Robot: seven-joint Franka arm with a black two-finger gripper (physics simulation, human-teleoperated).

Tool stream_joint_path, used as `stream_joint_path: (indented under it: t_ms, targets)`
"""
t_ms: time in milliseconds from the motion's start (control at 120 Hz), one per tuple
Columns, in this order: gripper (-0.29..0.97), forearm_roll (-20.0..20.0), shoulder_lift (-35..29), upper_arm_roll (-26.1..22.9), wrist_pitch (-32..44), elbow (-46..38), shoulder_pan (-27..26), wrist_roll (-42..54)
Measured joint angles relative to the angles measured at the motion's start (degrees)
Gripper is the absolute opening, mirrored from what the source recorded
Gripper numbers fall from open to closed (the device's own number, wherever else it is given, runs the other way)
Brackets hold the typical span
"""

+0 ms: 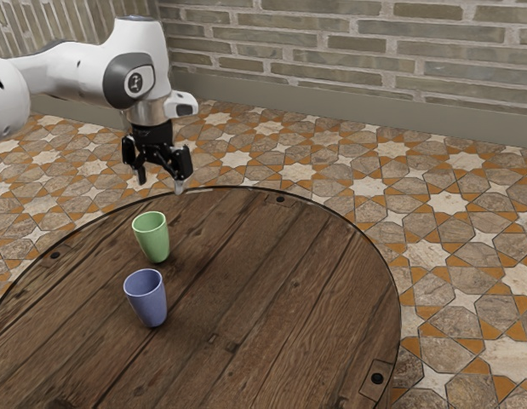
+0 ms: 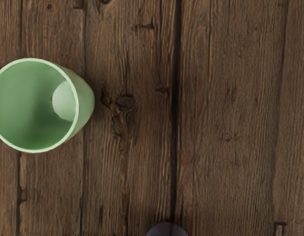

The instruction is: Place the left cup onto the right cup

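Observation:
A green cup (image 1: 151, 236) stands upright on the round wooden table (image 1: 272, 298), toward the exterior view's left. A blue-violet cup (image 1: 146, 296) stands upright just in front of it, nearer the camera. My gripper (image 1: 159, 181) hangs open in the air above the table's far edge, higher than the green cup and a little behind it, holding nothing. The wrist view looks straight down into the green cup (image 2: 36, 103), which is hollow and sits off to one side of the hand. A sliver of the blue-violet cup's base (image 2: 166, 229) shows at that view's edge.
The table is made of dark planks with a metal rim and bolts (image 1: 378, 377). Patterned floor tiles (image 1: 433, 204) surround it, and a brick wall (image 1: 348, 43) stands behind. Bare wood stretches across the table toward the exterior view's right.

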Motion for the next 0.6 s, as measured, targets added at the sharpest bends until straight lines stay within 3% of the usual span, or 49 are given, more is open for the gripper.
stream_joint_path:
  t_ms: [600]
  targets:
    - [0.68,-0.6,-0.3,-0.1,3.9,-4.8,5.4,-6.8]
